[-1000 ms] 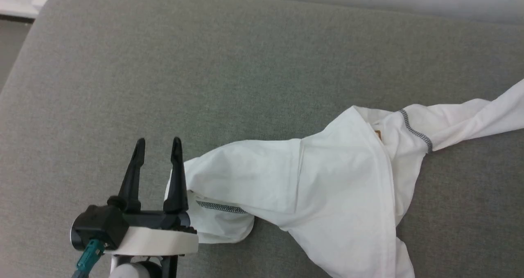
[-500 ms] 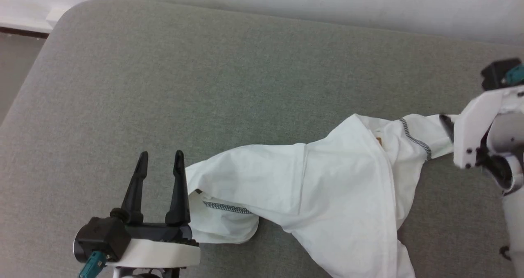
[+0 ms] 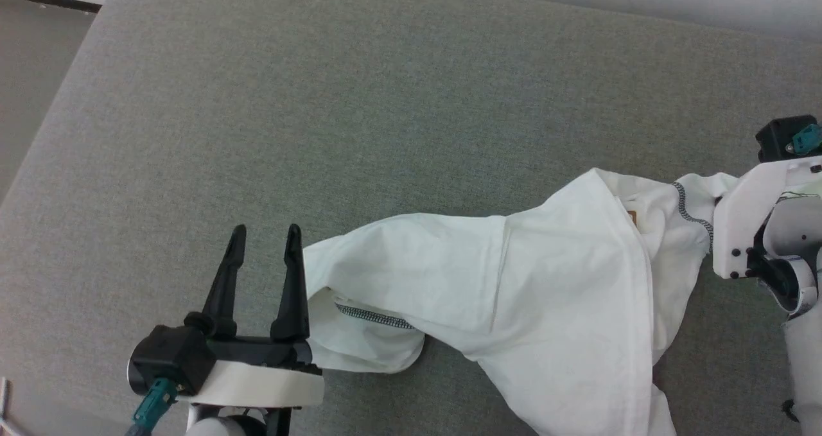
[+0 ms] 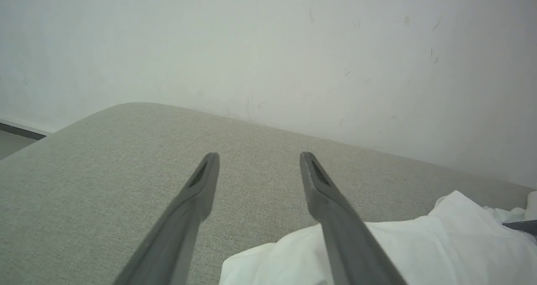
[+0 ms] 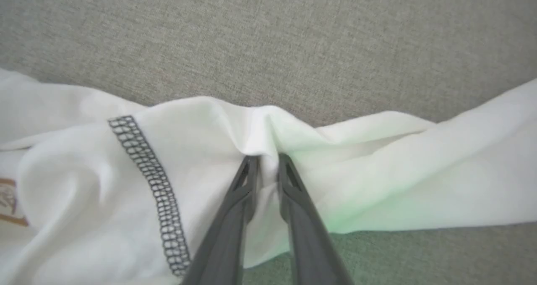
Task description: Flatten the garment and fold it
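Observation:
The garment point(image 3: 552, 282) is a white long-sleeved shirt lying crumpled across the grey surface. Dark zigzag stitching point(image 3: 692, 214) runs along one shoulder seam, and a second stitched seam point(image 3: 376, 317) lies near its left end. A small brown-outlined patch point(image 3: 632, 217) peeks out beside a fold. My left gripper point(image 3: 266, 234) stands open with nothing between its fingers, its right finger just left of the garment's point(image 4: 419, 243) left edge in the head view. My right gripper point(image 5: 265, 159) is shut on a raised fold of the sleeve, just right of the zigzag stitching point(image 5: 147, 180). In the head view its white wrist point(image 3: 748, 230) hides the fingers.
The grey cushioned surface point(image 3: 385, 102) stretches far behind and left of the garment. Its rounded left edge drops to the floor point(image 3: 32, 70). A pale wall point(image 4: 268, 45) rises behind the far edge.
The head view has shifted. My right arm has come in from the right and now grips the sleeve by the shoulder seam. The left gripper keeps its place beside the garment.

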Robot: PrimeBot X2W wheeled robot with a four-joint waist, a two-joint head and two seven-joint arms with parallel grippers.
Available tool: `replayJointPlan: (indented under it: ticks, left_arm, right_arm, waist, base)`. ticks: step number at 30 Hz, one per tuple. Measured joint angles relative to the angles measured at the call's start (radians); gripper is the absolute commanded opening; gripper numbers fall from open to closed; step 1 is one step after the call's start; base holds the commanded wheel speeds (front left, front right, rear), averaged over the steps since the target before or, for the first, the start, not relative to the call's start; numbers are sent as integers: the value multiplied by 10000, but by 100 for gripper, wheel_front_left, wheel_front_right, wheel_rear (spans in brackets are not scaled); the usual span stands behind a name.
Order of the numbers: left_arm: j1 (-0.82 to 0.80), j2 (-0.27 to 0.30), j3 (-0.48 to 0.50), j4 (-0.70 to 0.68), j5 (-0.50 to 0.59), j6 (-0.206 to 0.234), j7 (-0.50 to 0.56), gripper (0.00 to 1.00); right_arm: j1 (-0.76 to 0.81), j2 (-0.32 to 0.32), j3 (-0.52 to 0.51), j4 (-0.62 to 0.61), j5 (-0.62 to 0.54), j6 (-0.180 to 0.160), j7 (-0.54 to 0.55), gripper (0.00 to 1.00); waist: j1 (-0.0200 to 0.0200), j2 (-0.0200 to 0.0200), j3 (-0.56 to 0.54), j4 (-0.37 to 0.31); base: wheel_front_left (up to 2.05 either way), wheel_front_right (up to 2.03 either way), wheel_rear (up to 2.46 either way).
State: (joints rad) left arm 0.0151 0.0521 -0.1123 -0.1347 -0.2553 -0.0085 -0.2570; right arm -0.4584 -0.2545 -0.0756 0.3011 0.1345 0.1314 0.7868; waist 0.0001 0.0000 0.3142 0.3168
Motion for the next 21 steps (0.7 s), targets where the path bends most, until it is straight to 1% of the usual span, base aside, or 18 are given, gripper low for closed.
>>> replayJointPlan:
  ticks: [4, 6, 10, 14, 16, 19, 20, 21]
  left_arm:
    - [-41, 0, -35, 132, 0, -8, 0, 100]
    - [-34, 0, -38, 173, 0, -8, 0, 100]
    - [24, 0, -71, 150, 2, -8, 0, 100]
    - [45, 0, -104, 73, 0, -8, 0, 100]
    - [40, 0, -128, 59, -21, -8, 0, 100]
    - [20, 0, -159, 58, -63, -8, 0, 100]
    - [11, 0, -171, 59, -100, -8, 2, 100]
    - [-25, 0, -184, 61, -109, -8, 2, 100]
  right_arm:
    - [-125, 84, -63, 113, -40, -2, -410, 0]
    - [-354, 19, -73, 86, -151, 0, -663, 0]
    - [-1154, -635, -226, -115, -556, 4, -867, 0]
    - [-1893, -1651, -499, -303, -1170, 2, -1112, 0]
    - [-2162, -1893, -779, -282, -1417, 2, -1241, 0]
    - [-2312, -1935, -1108, -90, -1749, 2, -1448, 1]
    - [-2310, -1871, -1170, 12, -1825, 2, -1498, 17]
    - [-2305, -1768, -1235, 125, -1883, 2, -1553, 27]
  waist:
    - [1, 0, -187, 1]
    - [1, 0, -355, -31]
    - [-1, 0, -668, -109]
    - [-2, 0, -628, -152]
    - [-1, 0, -491, -160]
    - [0, 0, -212, -128]
    - [0, 0, -115, -113]
    - [0, 0, -17, -97]
  base:
    - [0, 0, 0]
    - [0, 0, 0]
    - [0, 0, 0]
    - [0, 0, 0]
    - [0, 0, 0]
    - [0, 0, 0]
    - [0, 0, 0]
    - [0, 0, 0]
